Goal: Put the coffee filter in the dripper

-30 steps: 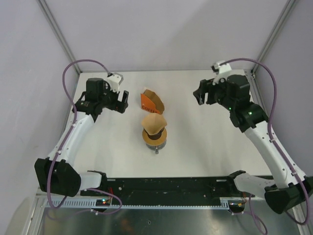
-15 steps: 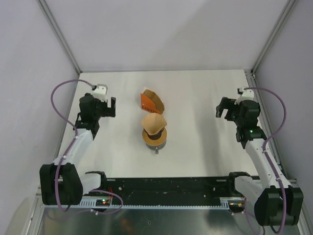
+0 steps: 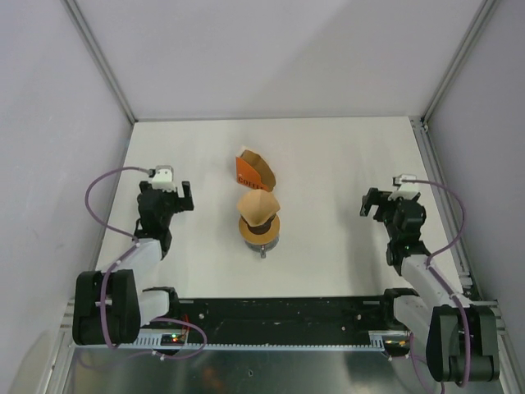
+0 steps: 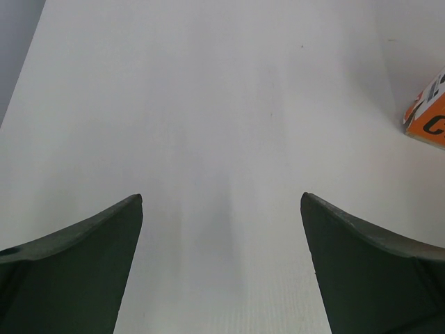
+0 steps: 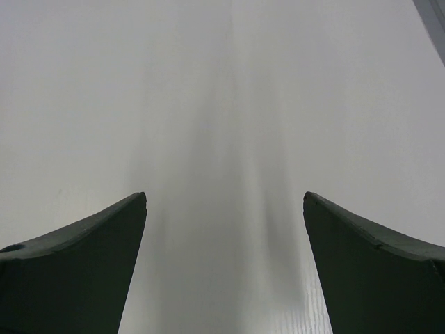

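Filter position: coffee filter (image 3: 257, 204) sits atop the dripper (image 3: 261, 232) at the middle of the bench (image 3: 344, 156), with an orange packet (image 3: 253, 171) just behind, toward the far edge. Left fingers (image 4: 76, 264), near the left edge, are spread wide and hold nothing. Right fingers (image 5: 368, 264), near the right edge, are likewise wide apart and empty.
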### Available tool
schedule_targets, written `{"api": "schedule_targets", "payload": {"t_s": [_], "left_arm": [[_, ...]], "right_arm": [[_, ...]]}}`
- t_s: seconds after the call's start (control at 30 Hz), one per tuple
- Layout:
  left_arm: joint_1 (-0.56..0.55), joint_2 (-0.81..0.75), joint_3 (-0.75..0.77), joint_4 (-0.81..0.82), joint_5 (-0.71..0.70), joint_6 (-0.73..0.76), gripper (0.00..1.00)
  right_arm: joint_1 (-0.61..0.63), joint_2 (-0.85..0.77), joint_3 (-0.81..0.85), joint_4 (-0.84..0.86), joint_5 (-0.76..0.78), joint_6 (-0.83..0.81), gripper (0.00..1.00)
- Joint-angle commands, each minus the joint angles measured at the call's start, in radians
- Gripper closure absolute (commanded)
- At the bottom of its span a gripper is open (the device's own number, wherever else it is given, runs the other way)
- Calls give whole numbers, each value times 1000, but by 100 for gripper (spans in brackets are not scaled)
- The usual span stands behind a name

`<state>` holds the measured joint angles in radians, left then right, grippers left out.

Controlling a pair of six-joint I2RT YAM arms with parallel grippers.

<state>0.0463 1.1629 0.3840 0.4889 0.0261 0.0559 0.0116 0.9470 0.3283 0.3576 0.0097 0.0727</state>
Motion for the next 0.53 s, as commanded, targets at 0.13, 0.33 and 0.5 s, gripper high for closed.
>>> {"api": "schedule_targets", "payload": {"t_s": [0.13,0.33,0.5], "left_arm": [[10,13,-103,275,3,-35,0],[10,45,-127,336,-7,-22,0],[10,50,-134,354,-9,-37,0]], "right_arm": [[-29,11,-185,417,55,-12,1],[-40,47,-199,471,43,-2,1],[-44,63,-201,484,35,3,1]]}}
